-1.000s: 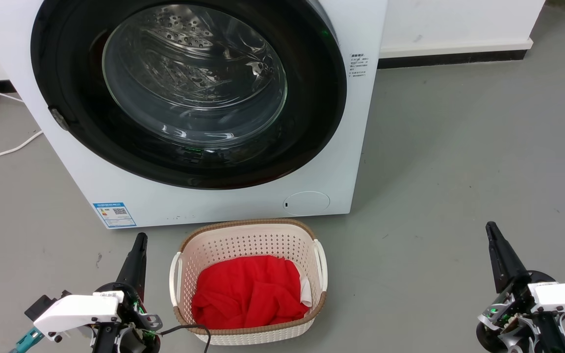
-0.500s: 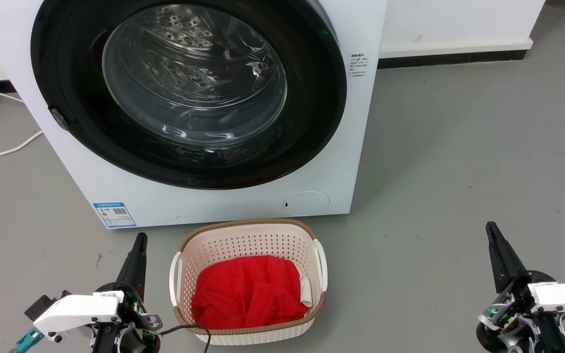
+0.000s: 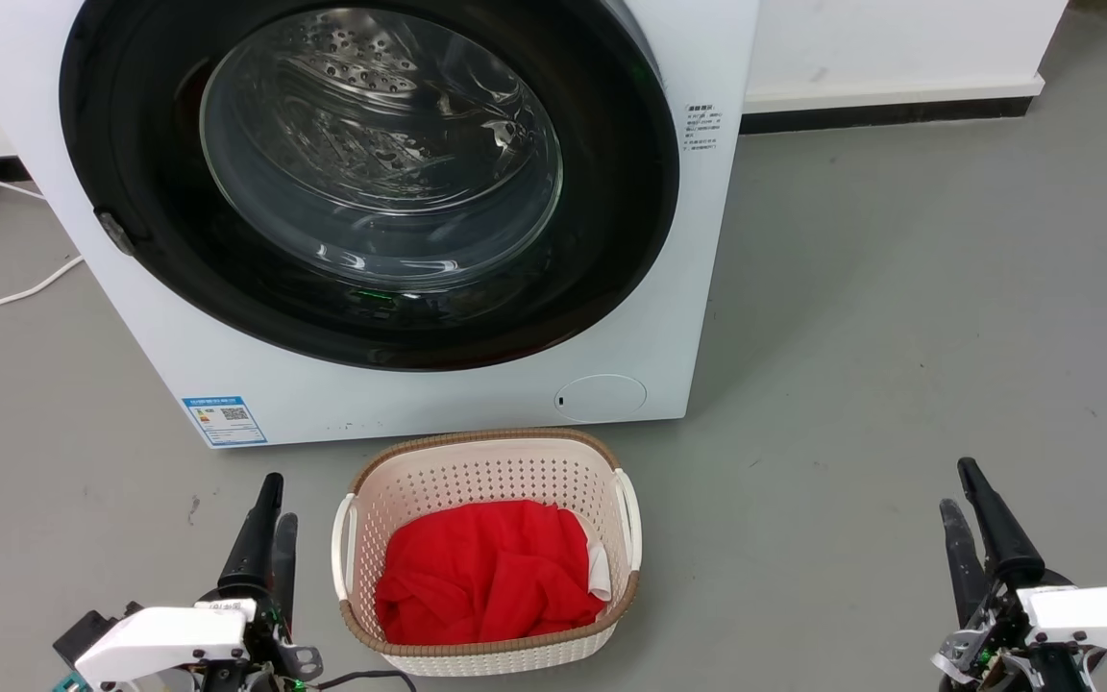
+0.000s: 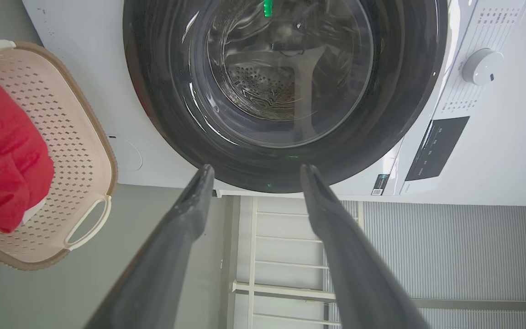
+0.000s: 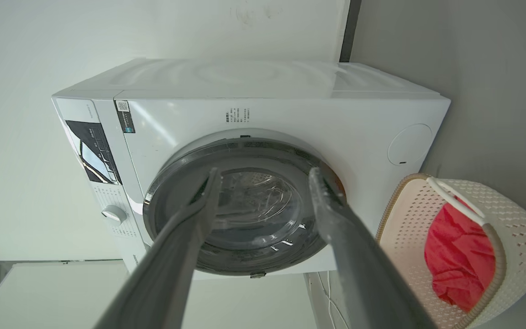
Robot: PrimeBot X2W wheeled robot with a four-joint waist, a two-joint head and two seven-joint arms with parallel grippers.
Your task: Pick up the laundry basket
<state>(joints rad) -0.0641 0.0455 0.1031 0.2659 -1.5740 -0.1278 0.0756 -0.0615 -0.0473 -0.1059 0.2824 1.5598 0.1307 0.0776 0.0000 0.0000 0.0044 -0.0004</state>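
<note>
Laundry basket (image 3: pixel 477 476), cream perforated plastic, rounded-rectangular with a brown woven-look rim, sits on smooth grey floor (image 3: pixel 899 336) before a glossy white washing machine (image 3: pixel 707 240), holding crumpled red cloth (image 3: pixel 486 577). Our left gripper (image 3: pixel 277 505) and right gripper (image 3: pixel 957 485) flank it, apart, tapered dark fingers (image 4: pixel 176 228) parted, empty.

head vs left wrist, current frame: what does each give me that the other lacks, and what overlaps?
Head view adds: the right gripper, open, far off to the right of the laundry basket; both basket handles; a white cable on the floor; the blue label low on the washing machine.
Left wrist view adds: the machine's control knob and dark panel.
Shared: the left gripper, open, beside the basket; the glass door; the red cloth in the basket.
</note>
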